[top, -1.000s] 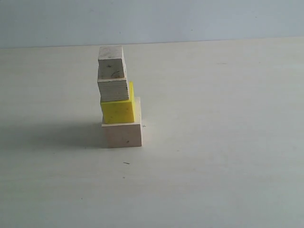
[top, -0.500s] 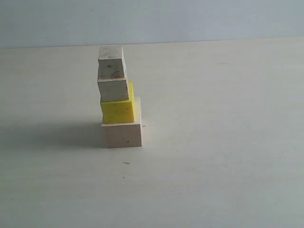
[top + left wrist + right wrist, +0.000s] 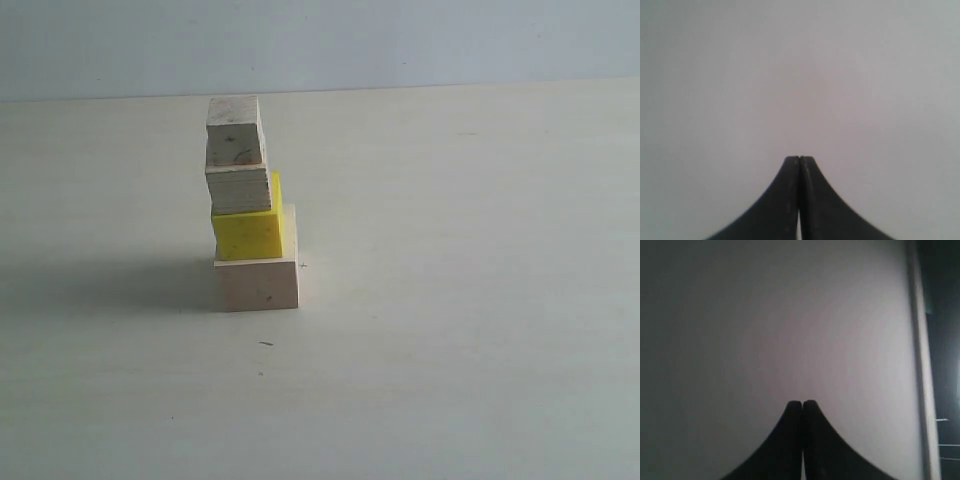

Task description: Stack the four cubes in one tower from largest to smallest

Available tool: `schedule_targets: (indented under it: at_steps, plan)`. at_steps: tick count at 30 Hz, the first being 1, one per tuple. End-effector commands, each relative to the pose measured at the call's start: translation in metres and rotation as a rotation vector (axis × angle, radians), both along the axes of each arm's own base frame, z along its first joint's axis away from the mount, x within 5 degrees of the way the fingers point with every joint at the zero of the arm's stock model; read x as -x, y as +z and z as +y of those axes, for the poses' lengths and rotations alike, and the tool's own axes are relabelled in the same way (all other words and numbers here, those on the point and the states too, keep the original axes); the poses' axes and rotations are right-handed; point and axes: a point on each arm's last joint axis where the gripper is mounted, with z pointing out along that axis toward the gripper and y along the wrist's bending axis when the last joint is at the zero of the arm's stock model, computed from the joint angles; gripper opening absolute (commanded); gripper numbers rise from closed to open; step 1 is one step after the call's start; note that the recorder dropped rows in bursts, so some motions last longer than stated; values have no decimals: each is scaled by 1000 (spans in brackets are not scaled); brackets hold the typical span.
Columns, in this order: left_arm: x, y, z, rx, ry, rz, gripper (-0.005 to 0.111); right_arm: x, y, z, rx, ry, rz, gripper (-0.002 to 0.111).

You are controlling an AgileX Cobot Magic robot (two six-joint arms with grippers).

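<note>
In the exterior view a tower stands left of the table's middle. Its base is the largest pale wood cube (image 3: 259, 283). On that sits the yellow cube (image 3: 248, 232), then a smaller layered-edge wood cube (image 3: 239, 189), and the smallest wood cube (image 3: 235, 131) on top. Neither arm shows in the exterior view. My left gripper (image 3: 799, 158) is shut with nothing between its black fingers, over bare pale surface. My right gripper (image 3: 802, 402) is likewise shut and empty. No cube appears in either wrist view.
The pale table (image 3: 450, 300) spreads around the tower, with a wall behind it. The tower's shadow (image 3: 110, 285) falls to the left. In the right wrist view a dark strip (image 3: 940, 340) runs along one side beyond the pale surface's edge.
</note>
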Motion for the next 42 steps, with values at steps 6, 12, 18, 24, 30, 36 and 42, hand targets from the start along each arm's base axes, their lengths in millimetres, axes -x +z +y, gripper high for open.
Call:
schedule_targets:
  at_steps: [6,12,18,24,30,36,42]
  plan:
    - [34,-6,-6,49,-62,-117,0,19,-16,36,215,391,-57,0]
    - [38,-21,-5,64,-57,-111,0,41,-19,31,180,422,-117,0]
    - [44,-44,-6,79,-73,-117,0,52,-36,27,158,426,-130,0]
    - [37,-67,-6,136,-105,-82,0,57,-60,23,107,425,-132,0]
    - [22,-86,-5,229,-152,-24,0,43,-71,25,75,447,-81,0]
    - [2,-118,-2,250,-139,83,0,25,-88,29,29,485,-4,0]
    - [-17,-155,-1,266,-135,196,0,-4,-122,40,-94,645,150,0]
